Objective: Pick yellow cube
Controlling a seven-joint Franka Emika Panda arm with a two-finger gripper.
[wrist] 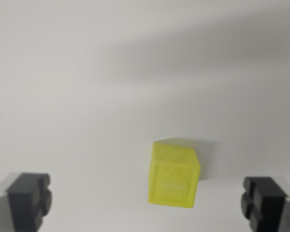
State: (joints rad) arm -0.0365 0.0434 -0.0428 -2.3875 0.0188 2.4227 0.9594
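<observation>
Two dark fingertips [29,199] of the pincer [146,202] poke up from the bottom corners of the wrist view, both cut off by the lower edge, so only their blurred ends show. They stand far apart, spread wide, with nothing held. Between them, nearer the right-hand finger and clear of both, sits the yellow cube [174,172] on a plain white surface [87,96]. Its front face carries some faint raised marking, too soft to read. A broad grey shadow [198,53] crosses the surface beyond the cube; what casts it lies out of view.
</observation>
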